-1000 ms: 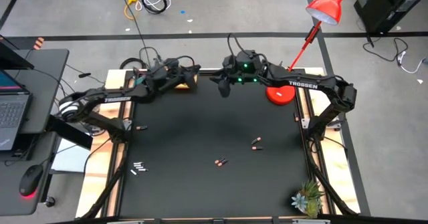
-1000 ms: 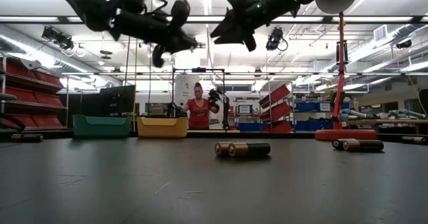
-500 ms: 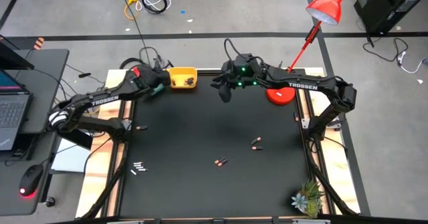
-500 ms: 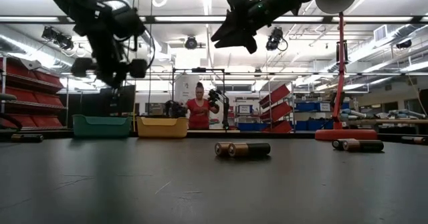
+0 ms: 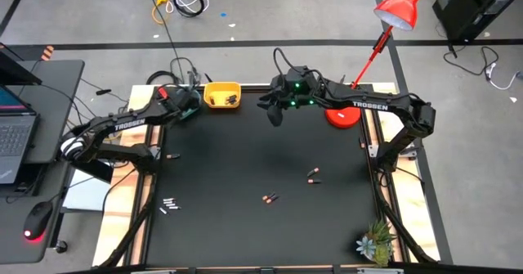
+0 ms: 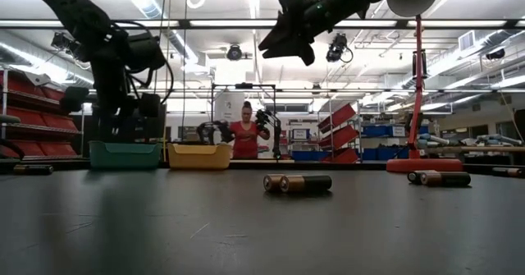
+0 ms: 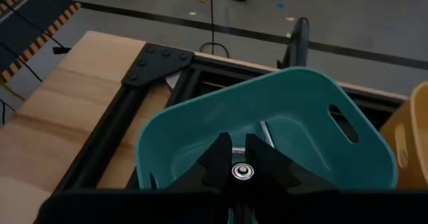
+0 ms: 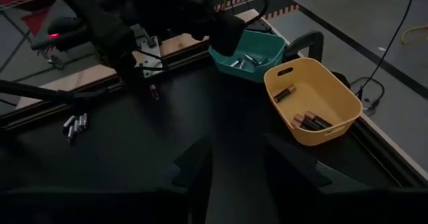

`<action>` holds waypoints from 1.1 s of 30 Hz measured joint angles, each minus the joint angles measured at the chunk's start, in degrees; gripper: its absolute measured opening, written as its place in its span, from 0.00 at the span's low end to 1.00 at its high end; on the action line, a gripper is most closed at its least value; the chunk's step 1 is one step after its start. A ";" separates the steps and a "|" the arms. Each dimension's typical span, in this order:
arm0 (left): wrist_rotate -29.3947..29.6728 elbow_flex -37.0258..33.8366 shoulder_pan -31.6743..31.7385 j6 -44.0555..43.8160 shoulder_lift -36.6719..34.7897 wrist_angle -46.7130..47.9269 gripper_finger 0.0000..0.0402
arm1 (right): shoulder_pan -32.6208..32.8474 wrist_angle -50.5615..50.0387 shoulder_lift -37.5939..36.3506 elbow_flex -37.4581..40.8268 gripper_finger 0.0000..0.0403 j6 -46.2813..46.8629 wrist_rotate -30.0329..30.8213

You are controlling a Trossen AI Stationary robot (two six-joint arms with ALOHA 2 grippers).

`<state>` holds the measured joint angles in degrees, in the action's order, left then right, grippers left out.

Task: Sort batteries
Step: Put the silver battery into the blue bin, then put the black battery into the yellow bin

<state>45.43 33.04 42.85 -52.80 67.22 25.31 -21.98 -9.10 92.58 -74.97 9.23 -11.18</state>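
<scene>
The small, rigid, smooth-cased cylindrical batteries (image 5: 270, 198) scattered on the black table (image 5: 229, 168) are judged roll-prone and best pinched across mid-body, while the left gripper (image 7: 239, 152) is hung over the teal plastic bowl (image 7: 194, 127), its state indiscernible, and the right gripper (image 8: 237, 158) is held parted, empty.

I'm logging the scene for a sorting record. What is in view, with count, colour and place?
Teal bowl: one, far-left table edge, silver batteries inside.
Yellow bowl: one, beside the teal one, dark batteries inside.
Silver batteries: small cluster, near-left of table.
Dark batteries: two pairs at mid-table, one more by the left edge.
Lamp: one, red, far-right.
Plant: one, near-right corner.
Laptop: one, left desk.
Person: one, beyond the table.
Left claw: over the teal bowl.
Right claw: open, raised near the yellow bowl.
</scene>
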 joint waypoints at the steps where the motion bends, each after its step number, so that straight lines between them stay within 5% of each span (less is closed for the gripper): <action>1: 0.00 0.00 0.18 0.00 0.00 -0.05 0.13 | 0.03 0.00 0.00 -0.01 0.34 0.00 -0.23; 7: -0.60 0.00 0.35 1.24 0.00 -0.12 0.15 | 0.36 0.00 0.00 -0.01 0.34 0.20 -0.57; 16: -1.44 0.00 0.35 1.48 0.00 -0.06 0.34 | 0.76 -2.89 0.00 -0.01 0.33 2.80 -3.99; 24: -12.76 1.16 -0.40 1.81 0.00 -3.17 0.41 | -1.24 -38.02 -1.84 0.02 0.32 1.15 -7.97; 33: -24.41 1.18 -8.00 14.70 0.00 -33.44 0.41 | -3.46 -61.81 -1.82 11.45 0.33 -6.30 1.05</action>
<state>21.02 34.22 34.85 -38.09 67.22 -8.13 -25.44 -70.92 90.76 -63.52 2.94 -10.13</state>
